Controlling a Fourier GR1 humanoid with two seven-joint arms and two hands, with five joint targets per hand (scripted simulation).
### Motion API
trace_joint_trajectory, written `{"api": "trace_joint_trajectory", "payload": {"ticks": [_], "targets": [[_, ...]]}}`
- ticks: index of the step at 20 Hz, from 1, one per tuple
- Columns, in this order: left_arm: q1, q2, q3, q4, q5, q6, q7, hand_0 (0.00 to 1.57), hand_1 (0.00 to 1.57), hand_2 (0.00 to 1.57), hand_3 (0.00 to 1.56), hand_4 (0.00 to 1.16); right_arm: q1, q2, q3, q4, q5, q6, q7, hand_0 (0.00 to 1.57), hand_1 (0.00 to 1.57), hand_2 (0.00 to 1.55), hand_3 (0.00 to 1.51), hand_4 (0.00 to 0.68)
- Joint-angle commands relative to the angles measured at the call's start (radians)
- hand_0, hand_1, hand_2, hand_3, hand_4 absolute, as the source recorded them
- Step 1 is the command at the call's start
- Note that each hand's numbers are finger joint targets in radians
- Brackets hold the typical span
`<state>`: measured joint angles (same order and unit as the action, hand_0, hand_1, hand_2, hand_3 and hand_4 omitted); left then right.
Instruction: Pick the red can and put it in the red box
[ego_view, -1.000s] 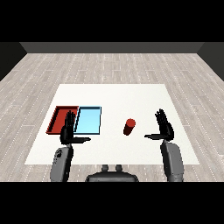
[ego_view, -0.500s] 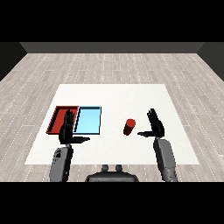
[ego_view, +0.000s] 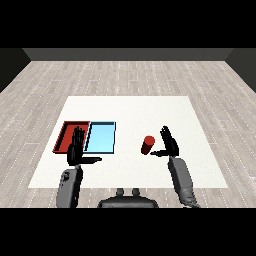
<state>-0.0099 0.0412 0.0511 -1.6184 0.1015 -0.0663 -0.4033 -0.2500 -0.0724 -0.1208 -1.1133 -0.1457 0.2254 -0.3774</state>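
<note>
— What's changed since a moment ago?

— The right hand (ego_view: 170, 144) has slid in toward the red can (ego_view: 147, 145). A second back it was well out to the side; half a second back, closer; now it stands just beside the can, on the can's right. The can itself hasn't budged, and neither has the left hand (ego_view: 76, 151).

— Has it got hold of the can?

— No. The fingers (ego_view: 166, 134) are straight and together, pointing up, with the thumb sticking out toward the can's base. Whether the thumb tip touches the can, I can't tell. Nothing is in its grasp.

— And the other hand?

— Open too, palm upright, fingers up, thumb out to the right. It holds nothing and sits at the near edge of the red tray (ego_view: 70, 135), partly covering it.

— Where's the can?

— Upright on the tabletop, to the right of the blue tray (ego_view: 101, 137), which lies between it and the red tray.
</note>
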Motion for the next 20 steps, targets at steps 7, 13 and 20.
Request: {"api": "trace_joint_trajectory", "payload": {"ticks": [7,13,20], "targets": [[0.008,0.011,0.025,0.019,0.025,-0.019,-0.009,0.00,0.00,0.00,0.00,0.00,-0.024,0.036,0.022,0.139,0.009,-0.013,-0.091,0.00,0.00,0.00,0.00,0.000],[0.005,0.005,0.006,-0.048,0.001,0.019,0.047,0.00,0.00,0.00,0.00,0.00,-0.006,0.004,0.014,0.157,-0.016,0.045,-0.094,0.00,0.00,0.00,0.00,0.000],[0.038,-0.016,-0.025,-0.045,-0.045,0.042,-0.002,0.00,0.00,0.00,0.00,0.00,-0.171,0.067,0.010,0.294,-0.012,-0.028,-0.089,0.00,0.00,0.00,0.00,0.000]]}}
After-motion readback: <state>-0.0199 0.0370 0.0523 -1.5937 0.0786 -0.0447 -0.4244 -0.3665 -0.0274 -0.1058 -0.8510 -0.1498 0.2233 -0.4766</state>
